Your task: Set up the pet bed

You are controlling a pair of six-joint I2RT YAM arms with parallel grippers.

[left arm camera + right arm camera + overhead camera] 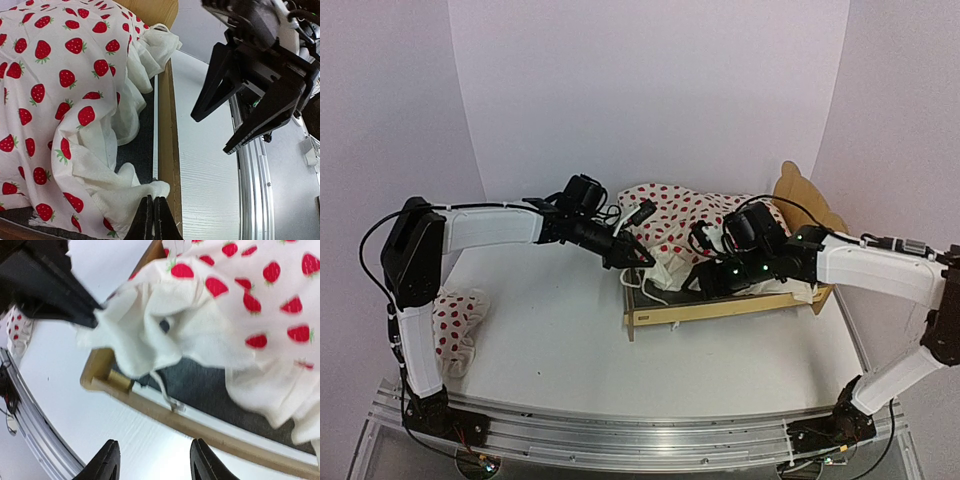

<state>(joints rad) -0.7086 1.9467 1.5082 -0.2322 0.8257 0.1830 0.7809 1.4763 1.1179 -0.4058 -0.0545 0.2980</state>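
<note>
The pet bed (720, 308) is a light plywood frame standing right of centre, its scalloped headboard (798, 190) at the far right. A cream cloth with red strawberries (680, 215) lies bunched over its dark grey mattress pad (210, 385). My left gripper (153, 220) is shut on the cloth's white ruffled corner (145, 192) right at the bed's side rail (172, 150), near the footboard end. My right gripper (155, 462) hangs open just outside the side rail (200, 422) with nothing between its fingers; the same gripper (209, 135) appears open over the table in the left wrist view.
A small red-dotted pillow (455, 320) lies on the table at the far left, beside the left arm's base. An aluminium rail (640, 435) runs along the near edge. White walls close in the back and sides.
</note>
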